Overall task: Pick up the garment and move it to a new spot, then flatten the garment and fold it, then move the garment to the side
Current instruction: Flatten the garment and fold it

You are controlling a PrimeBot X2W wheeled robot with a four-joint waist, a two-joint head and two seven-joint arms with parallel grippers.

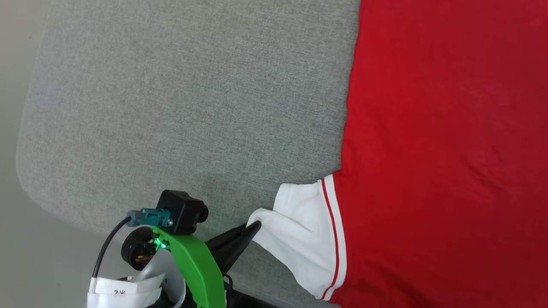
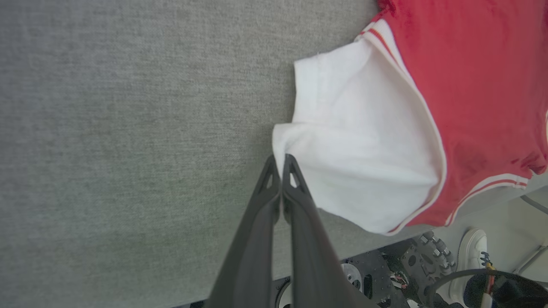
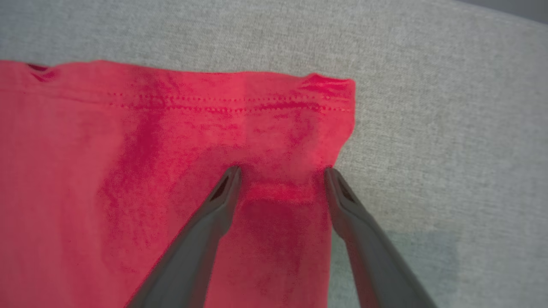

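Left hand (image 2: 281,159) tight on garment (image 2: 364,149) sleeve corner, torso cropped

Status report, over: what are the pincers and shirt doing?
Left pincer shut on garment at white sleeve edge. Right pincer open, tips on red fabric corner. Garment spread on grey pad. No obstacles seen.

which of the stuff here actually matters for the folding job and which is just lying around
Part of the job:
- garment, laid out on the surface
- left gripper, shut on the corner of its white sleeve
- right gripper, open, fingertips on the red fabric near a hem corner

Just there:
- grey padded surface underneath
- a person's white shoe on the floor
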